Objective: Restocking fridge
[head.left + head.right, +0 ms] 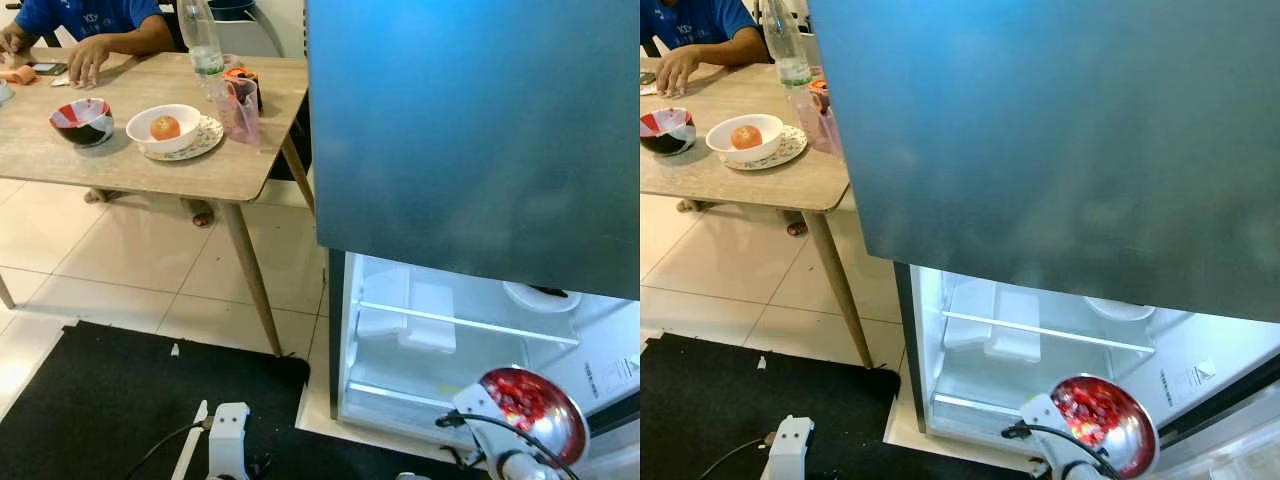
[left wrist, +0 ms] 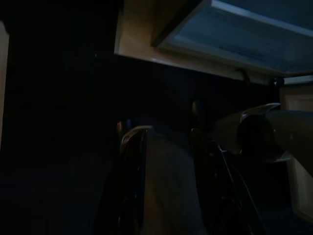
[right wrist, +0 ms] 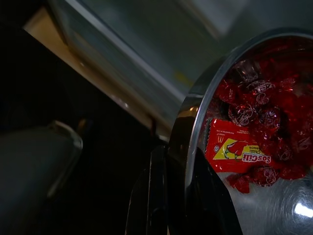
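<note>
A shiny steel bowl of red sweets [image 1: 535, 412] is pinched at its rim by the right pincer [image 3: 182, 166], just outside the open white fridge [image 1: 450, 330].

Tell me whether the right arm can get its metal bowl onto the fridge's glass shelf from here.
Probably yes. The right pincer grips the metal bowl by its rim just outside the open compartment, and the glass shelf looks bare toward the front; a white dish sits further back.

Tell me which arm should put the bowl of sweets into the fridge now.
Right. The right gripper is already clamped on the rim of the metal bowl of red sweets, just in front of the open fridge. The left arm hangs low over the black mat, away from the fridge.
</note>
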Controlling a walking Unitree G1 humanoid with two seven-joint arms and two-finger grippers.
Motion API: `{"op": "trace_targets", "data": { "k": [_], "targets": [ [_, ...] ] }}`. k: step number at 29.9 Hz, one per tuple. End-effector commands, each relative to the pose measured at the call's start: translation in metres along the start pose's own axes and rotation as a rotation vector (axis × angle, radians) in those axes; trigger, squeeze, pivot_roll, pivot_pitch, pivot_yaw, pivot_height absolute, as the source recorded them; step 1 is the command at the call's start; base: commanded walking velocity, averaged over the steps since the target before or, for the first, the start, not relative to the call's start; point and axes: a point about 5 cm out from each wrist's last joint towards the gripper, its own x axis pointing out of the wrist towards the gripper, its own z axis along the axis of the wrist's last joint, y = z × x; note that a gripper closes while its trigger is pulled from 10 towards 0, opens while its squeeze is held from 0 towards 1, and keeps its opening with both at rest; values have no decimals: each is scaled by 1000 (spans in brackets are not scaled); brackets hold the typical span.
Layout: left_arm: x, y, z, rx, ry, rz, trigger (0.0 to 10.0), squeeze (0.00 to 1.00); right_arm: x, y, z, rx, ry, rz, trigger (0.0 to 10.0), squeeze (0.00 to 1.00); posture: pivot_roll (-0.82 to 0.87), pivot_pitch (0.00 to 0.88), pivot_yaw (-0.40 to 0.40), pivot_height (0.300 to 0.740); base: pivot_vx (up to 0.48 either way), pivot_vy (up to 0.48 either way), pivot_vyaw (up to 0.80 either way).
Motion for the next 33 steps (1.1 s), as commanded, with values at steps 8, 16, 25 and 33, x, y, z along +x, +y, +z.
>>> {"op": "trace_targets", "data": {
  "k": [8,16,25,33],
  "targets": [
    [8,-13,16,61,-38,-59,10000,0,7,10,33,-119,-136,63,10000,0,-31,88,0,740,0,-426,0],
    [5,-10,8,47,-23,-39,10000,0,8,11,34,-122,-137,75,10000,0,-31,89,1,740,0,0,0],
    [3,-7,2,46,-2,-39,10000,0,9,10,36,-136,-132,79,10000,0,-28,90,1,740,0,0,-674],
    [3,-7,3,52,-4,-43,10000,0,9,11,39,-151,-149,79,10000,0,-25,89,0,740,0,0,-500]
  ]
}}
